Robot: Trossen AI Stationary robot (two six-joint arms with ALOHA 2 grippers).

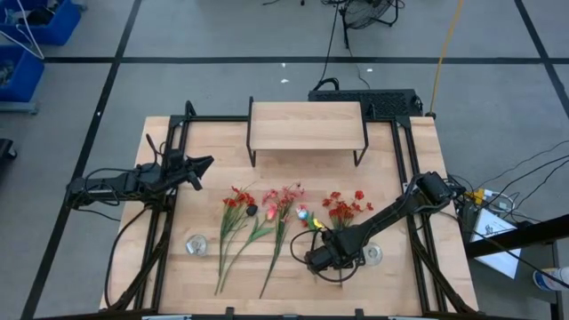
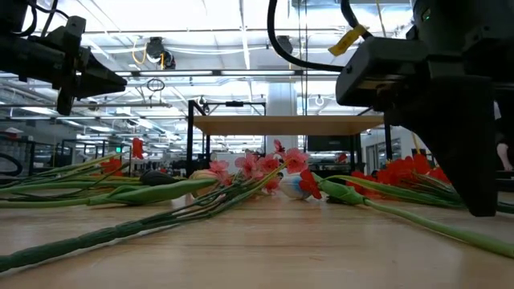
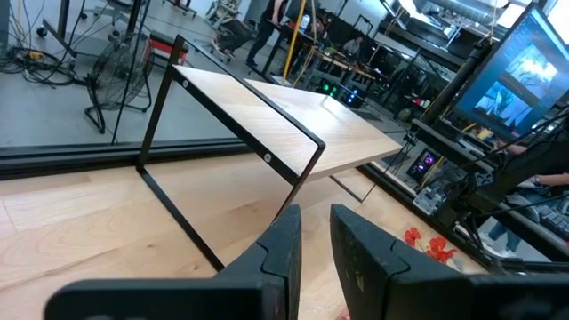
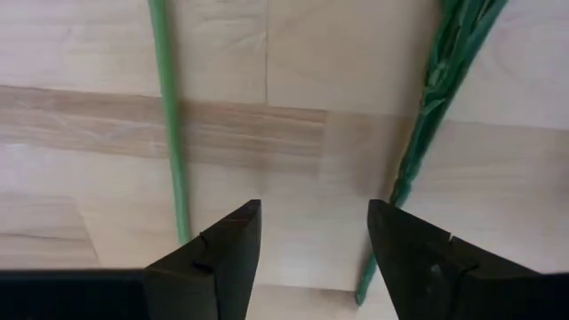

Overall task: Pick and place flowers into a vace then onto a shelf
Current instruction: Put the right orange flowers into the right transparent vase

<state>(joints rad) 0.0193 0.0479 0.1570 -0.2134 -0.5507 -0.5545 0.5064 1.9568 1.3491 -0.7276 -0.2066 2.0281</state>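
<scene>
The flowers [image 1: 280, 222] lie flat on the wooden tabletop in three loose groups, blossoms toward the shelf [image 1: 307, 124] and green stems toward the near edge. My right gripper [image 1: 316, 260] points down just above the table, open. In the right wrist view its left fingertip stands over bare wood beside a thin stem [image 4: 171, 116] and its right one over a thicker bundle of stems [image 4: 440, 98], touching neither. My left gripper [image 1: 203, 167] hovers raised over the table's left side, facing the shelf [image 3: 293, 116], with a narrow gap between its fingers [image 3: 316, 240].
Two clear round glass vessels stand on the table, one near the left group's stem ends [image 1: 196, 244], one beside my right arm [image 1: 373, 254]. The shelf's black legs [image 1: 253, 158] stand at the far middle. A black frame [image 1: 402, 160] runs along both table sides.
</scene>
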